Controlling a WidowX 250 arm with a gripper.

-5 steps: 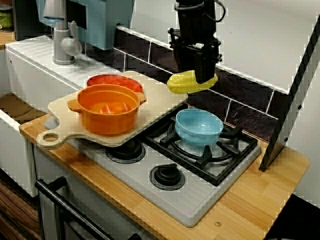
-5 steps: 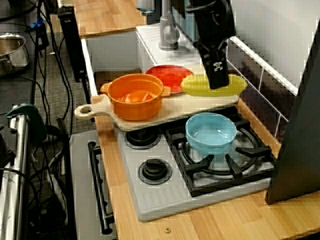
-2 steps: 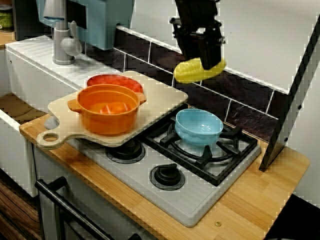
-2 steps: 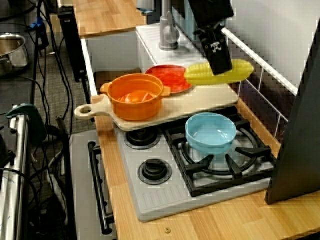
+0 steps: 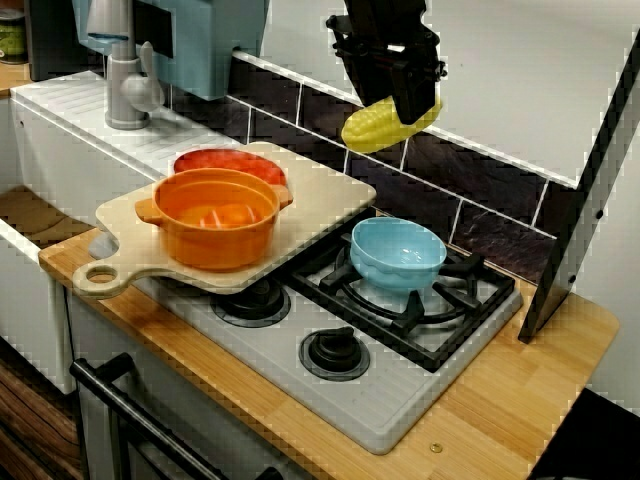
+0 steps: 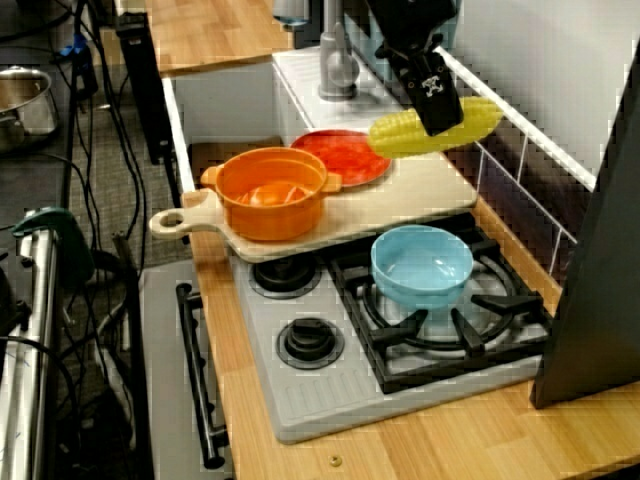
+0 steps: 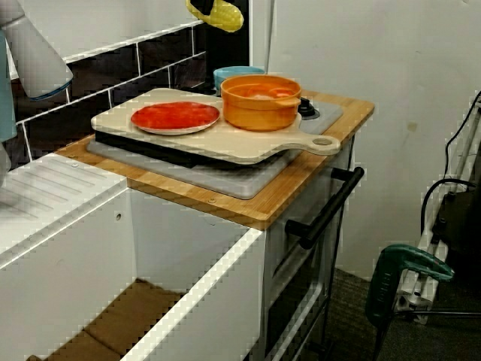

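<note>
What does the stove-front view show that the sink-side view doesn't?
Only the stove-front view: the gripper shut on the corn, the empty inside of the blue bowl, a steel pot far left. Only the sink-side view: the white wall beside the oven door. Both: corn, orange pot, red plate, cutting board.

Front view faces backsplash [image 5: 480,205]; end view looks toward sink [image 6: 215,105]; third looks back; stove [image 5: 380,400] shared

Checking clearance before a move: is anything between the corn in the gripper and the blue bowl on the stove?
Nothing visible. The corn hangs clamped in the gripper above the back edge of the cutting board; only open air separates it from the blue bowl. The orange pot stands aside.
</note>
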